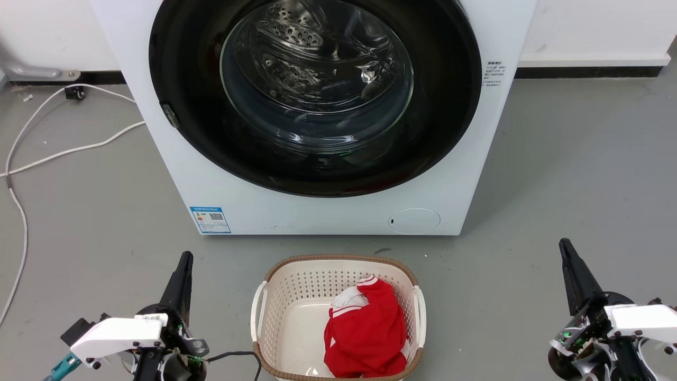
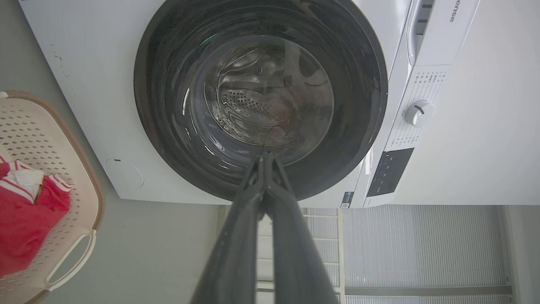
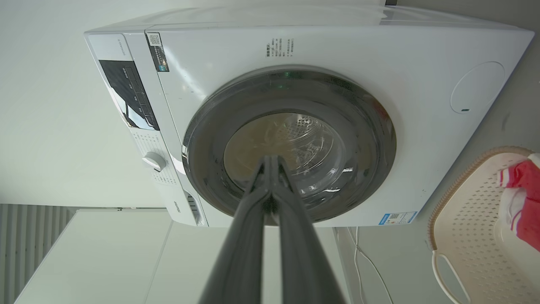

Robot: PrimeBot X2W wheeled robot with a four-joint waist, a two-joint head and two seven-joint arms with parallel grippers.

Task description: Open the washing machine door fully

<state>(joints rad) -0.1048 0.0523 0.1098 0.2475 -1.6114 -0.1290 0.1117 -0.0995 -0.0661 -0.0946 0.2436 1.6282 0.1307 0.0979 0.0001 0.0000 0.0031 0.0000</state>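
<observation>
- The washing machine door is sitting shut, flat against the white machine, glass facing the robot; being round, it is showing no long axis.
- The letters "ense" are showing on the top panel; a blue QR label is sticking low on the front.
- The left gripper and right gripper are hovering well apart from the door, fingers pressed together, empty.

White machine, black-rimmed door, red garment, cream perforated basket.
</observation>
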